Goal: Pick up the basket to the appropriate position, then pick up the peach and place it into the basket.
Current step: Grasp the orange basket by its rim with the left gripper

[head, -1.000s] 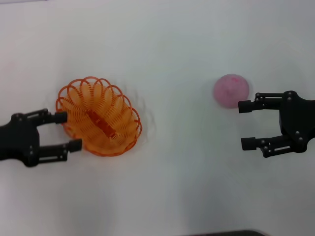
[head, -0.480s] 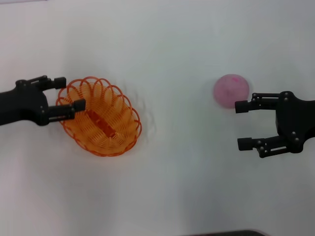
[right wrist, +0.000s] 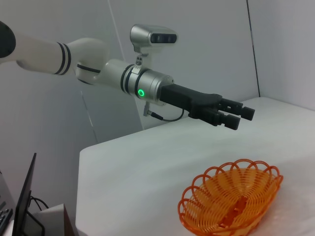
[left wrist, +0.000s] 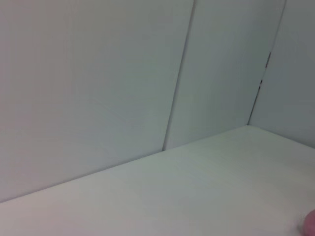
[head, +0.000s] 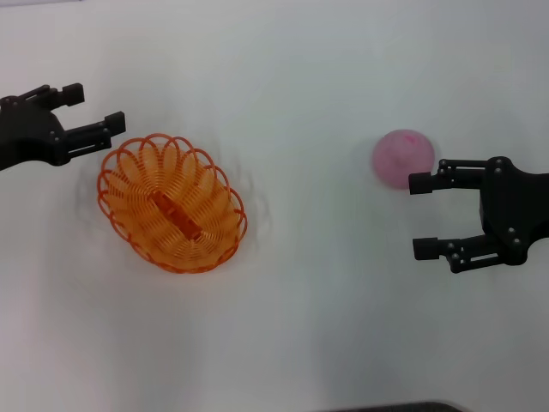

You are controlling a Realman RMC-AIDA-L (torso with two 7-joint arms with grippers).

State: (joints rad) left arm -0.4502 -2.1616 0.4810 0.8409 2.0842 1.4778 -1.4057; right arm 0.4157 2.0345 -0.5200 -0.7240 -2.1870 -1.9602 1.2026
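On the white desk (head: 326,343) I see my left hand (head: 93,112) open and empty just beyond the basket (head: 171,204), my right hand (head: 420,216) open, empty beside the peach (head: 401,158).

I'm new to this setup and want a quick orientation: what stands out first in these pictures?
The orange basket sits empty on the white table's left side, with the left tool open and raised beside its far rim, not touching. On the right lies the pink peach, the open right tool just next to it.
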